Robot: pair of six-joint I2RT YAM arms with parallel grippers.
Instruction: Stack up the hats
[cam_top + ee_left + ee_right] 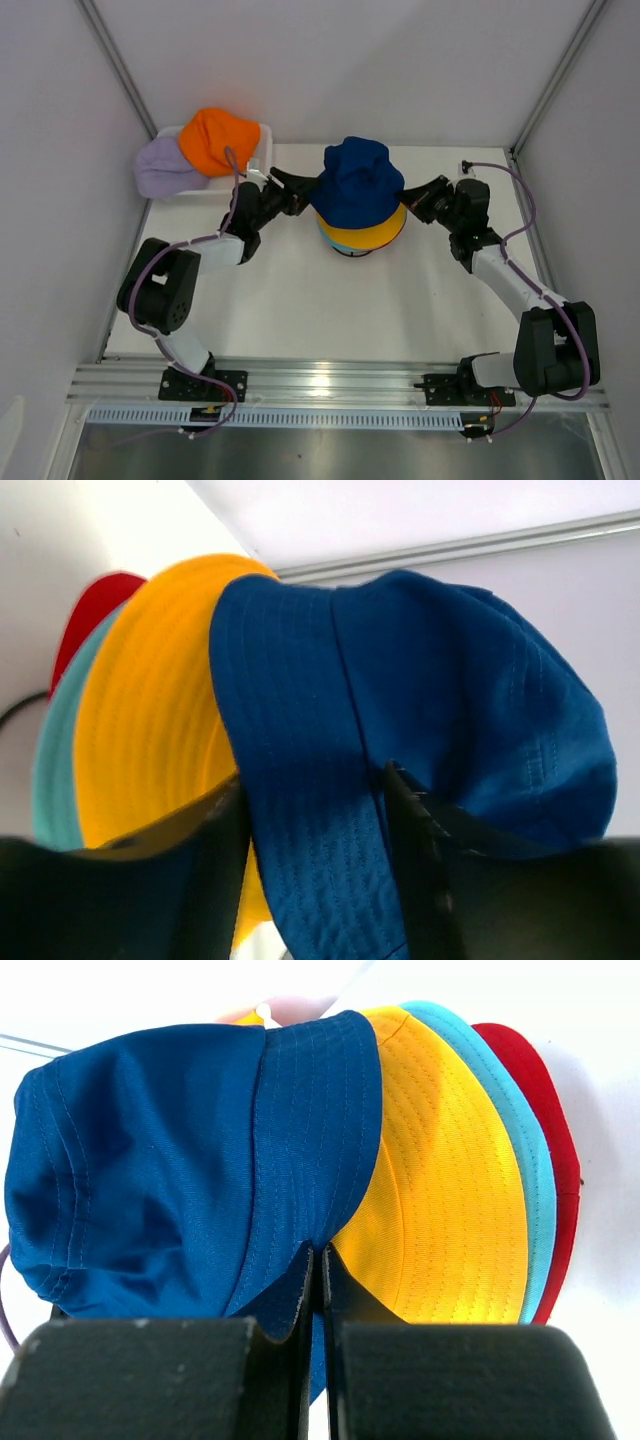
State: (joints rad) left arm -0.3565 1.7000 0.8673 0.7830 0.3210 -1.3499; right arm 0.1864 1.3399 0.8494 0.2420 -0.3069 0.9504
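Navy hat at worktop centre: right fingers pinch its right brim; left fingers, spread apart, straddle its left brim.

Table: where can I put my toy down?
Bare table lies in front of the hat stack, toward the near rail. Crowded: the middle, where the left gripper and right gripper meet the navy hat, and the back-left basket.

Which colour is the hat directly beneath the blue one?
A yellow hat under the blue hat; best in right wrist view.
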